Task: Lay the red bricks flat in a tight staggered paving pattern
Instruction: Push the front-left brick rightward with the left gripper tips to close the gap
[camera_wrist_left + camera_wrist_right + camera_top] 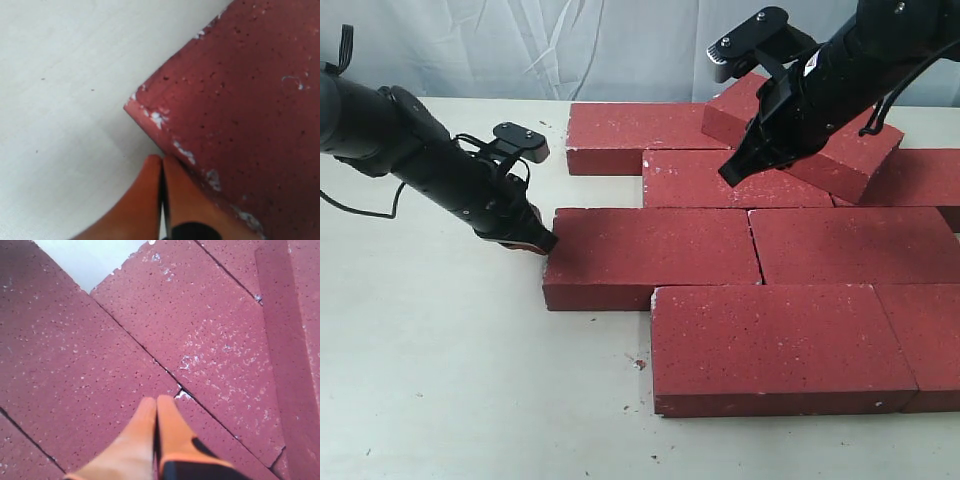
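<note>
The red bricks (760, 250) lie flat in staggered rows on the right part of the counter (440, 380), long sides touching. One tilted brick (840, 150) rests on top of the rear rows. The exterior view best shows this layout.

The left fingers (534, 238) sit at the left end of a middle-row brick (650, 255), at its upper corner. The left wrist view adds detail. The orange left fingers (145, 200) are pressed together with nothing between them, just beside the brick's chipped whitish edge (185, 150). Bare counter (65, 100) lies on the other side.

The right fingers (732, 172) point down at a rear-row brick (720, 180), beside the tilted brick. The right wrist view shows the right fingers (135, 440) closed together and empty, above a narrow joint (150, 357) between flat bricks. They do not touch the surface.
</note>
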